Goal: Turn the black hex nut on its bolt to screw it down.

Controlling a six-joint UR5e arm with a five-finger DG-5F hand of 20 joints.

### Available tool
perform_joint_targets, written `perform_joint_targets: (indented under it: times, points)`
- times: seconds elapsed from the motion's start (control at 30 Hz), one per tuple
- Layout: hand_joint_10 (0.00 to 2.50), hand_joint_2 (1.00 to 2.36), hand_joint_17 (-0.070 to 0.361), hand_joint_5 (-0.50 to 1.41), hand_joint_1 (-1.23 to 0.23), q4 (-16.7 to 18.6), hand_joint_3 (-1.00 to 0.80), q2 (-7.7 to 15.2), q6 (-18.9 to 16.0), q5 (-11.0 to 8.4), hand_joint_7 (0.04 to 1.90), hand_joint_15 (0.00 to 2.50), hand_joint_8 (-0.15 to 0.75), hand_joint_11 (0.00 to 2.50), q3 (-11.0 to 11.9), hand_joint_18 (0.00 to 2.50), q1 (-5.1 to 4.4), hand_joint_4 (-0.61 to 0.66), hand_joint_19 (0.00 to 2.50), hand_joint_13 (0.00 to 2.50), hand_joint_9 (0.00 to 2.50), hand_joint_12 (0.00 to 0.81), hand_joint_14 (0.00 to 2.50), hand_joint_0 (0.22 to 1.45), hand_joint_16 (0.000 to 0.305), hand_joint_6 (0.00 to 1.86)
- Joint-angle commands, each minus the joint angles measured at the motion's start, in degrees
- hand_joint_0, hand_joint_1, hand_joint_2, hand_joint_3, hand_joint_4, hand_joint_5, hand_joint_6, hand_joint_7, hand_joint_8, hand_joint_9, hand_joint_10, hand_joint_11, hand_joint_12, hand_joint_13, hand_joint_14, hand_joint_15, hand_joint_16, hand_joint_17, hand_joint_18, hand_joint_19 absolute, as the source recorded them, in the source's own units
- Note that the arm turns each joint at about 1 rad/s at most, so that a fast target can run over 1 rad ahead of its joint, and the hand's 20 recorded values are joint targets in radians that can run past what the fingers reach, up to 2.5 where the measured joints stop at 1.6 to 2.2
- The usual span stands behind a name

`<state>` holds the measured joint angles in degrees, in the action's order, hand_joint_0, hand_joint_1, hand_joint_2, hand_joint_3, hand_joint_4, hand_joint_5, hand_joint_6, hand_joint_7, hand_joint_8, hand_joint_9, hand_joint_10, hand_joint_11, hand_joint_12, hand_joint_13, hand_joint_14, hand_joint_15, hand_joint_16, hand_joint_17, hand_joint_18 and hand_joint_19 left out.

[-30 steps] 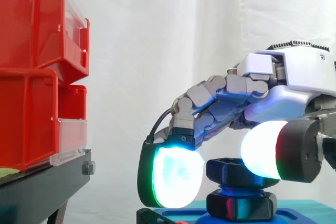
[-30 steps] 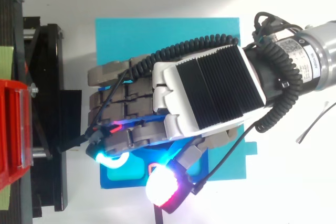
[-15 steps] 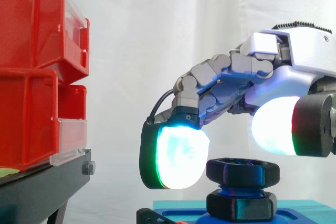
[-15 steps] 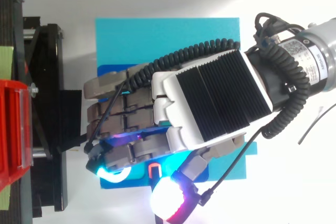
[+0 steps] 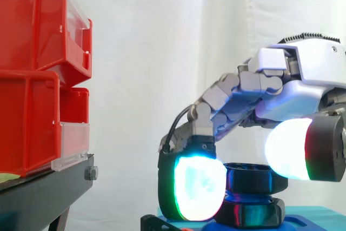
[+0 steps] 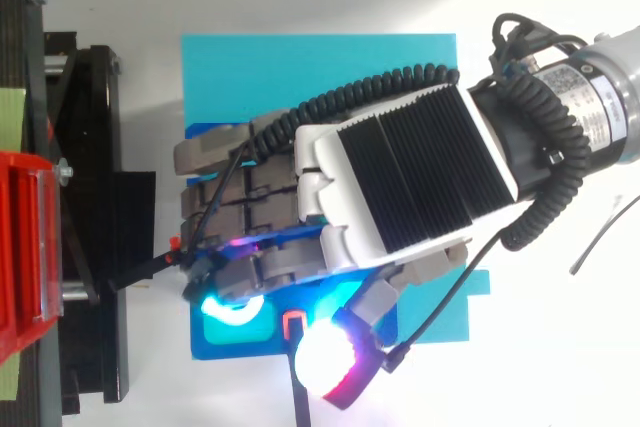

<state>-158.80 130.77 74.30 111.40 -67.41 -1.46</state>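
The black hex nut [image 5: 254, 178] sits on a blue bolt, above a second black nut [image 5: 254, 213] on the blue base [image 5: 305, 222]. My hand [image 5: 303, 74] reaches in from the right and arches over the bolt with curled fingers. One glowing fingertip [image 5: 199, 187] hangs in front of the nut's left side, and the glowing thumb pad [image 5: 289, 147] hangs clear of its upper right. From above, the hand [image 6: 400, 187] covers the nut and bolt, and the glowing pads [image 6: 230, 309] show over the blue base [image 6: 225, 345].
Stacked red bins [image 5: 32, 52] stand on a black stand [image 5: 43, 193] at the left, close to the fingertips. The blue base rests on a cyan mat [image 6: 300, 67] on the white table. A thin loose cable [image 6: 600, 242] lies at the right.
One second ago the pads flanked the nut. Then the hand rose and spread above it. Now it has come back down toward the upper nut, the fingertip nearer than before.
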Motion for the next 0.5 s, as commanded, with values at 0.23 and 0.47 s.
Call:
perform_joint_targets:
  times: [0.23, 0.47]
  points:
    - [0.01, 1.0, 0.11, -0.2, -0.4, -1.3, -0.5, -0.1, 0.2, 2.16, 0.66, 0.2, 0.278, 0.39, 0.0, 0.42, 1.55, 0.24, 0.26, 0.53, 0.54, 0.312, 0.01, 0.51, 0.049, 0.86]
    - [0.01, 1.0, 0.11, -0.2, -0.4, -1.3, -0.5, -0.1, 0.4, 4.44, 0.65, 0.2, 0.28, 0.39, 0.0, 0.43, 2.6, 0.24, 0.26, 0.53, 0.54, 0.308, 0.01, 0.51, 0.049, 0.86]
